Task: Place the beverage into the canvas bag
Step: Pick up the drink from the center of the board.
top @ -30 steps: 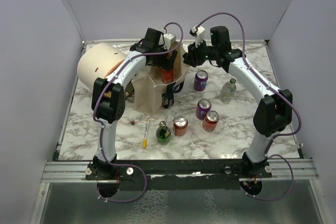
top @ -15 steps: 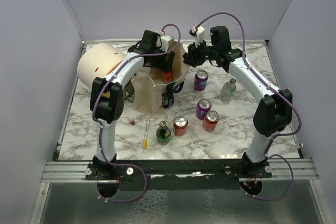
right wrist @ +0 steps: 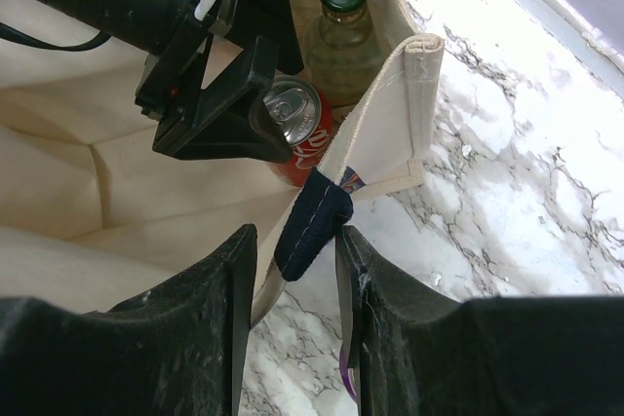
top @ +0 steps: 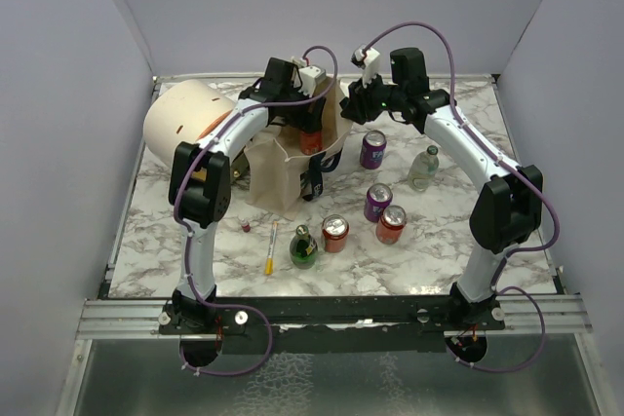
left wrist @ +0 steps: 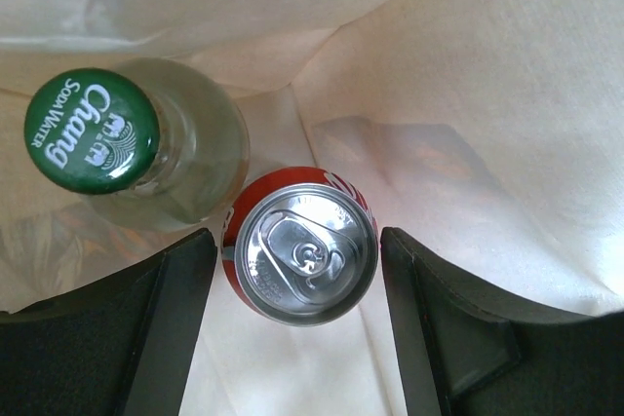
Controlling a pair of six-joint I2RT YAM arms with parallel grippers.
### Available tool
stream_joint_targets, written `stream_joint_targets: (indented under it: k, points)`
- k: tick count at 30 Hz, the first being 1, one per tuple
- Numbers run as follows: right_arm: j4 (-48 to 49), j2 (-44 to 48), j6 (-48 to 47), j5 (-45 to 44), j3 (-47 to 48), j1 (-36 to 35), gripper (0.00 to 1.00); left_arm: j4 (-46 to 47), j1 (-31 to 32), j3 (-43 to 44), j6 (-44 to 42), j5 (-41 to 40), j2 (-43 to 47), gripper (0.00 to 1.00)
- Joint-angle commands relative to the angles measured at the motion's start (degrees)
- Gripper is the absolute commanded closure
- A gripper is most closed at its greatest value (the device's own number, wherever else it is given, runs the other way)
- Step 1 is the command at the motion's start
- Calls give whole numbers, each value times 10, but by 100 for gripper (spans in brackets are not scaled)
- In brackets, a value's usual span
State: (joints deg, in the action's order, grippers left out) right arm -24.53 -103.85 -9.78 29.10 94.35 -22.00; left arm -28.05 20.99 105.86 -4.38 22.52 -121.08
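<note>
Inside the bag (left wrist: 487, 65), your left gripper (left wrist: 295, 241) gapes around the can (left wrist: 302, 265); close on it. Your right gripper (right wrist: 292, 270) is part open by the strap (right wrist: 310, 216), holding nothing.

Red can (top: 310, 140) inside canvas bag (top: 278, 177)

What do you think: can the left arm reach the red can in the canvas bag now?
Probably yes: the left gripper hangs open over the red can inside the canvas bag, nothing between.

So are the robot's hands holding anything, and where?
The right hand holds nothing: it is part open by the canvas bag's navy strap. The left hand holds nothing: it is open either side of the red can, not touching.
</note>
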Motion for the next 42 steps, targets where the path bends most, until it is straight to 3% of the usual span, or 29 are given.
stream_joint_targets:
  k: [1,8,13,21,31,40,42]
  points:
    - [-24,-13,-8,-9,14,1,62,42,-3,-30,-28,14,-9,29]
    - [-25,-20,-9,-10,19,1,62,78,-3,-60,-56,16,3,35]
    - [-26,-25,-10,-9,25,1,62,101,-3,-70,-58,20,9,47]
    - [-27,-30,-13,-4,29,1,62,129,-3,-74,-5,24,18,77]
    - [-31,-35,-16,1,36,1,61,187,-3,-92,54,35,27,100]
    - [-32,-36,-13,6,36,1,61,202,-2,-120,48,40,27,100]
    - [-32,-35,-11,7,36,1,60,198,-1,-129,38,38,27,96]
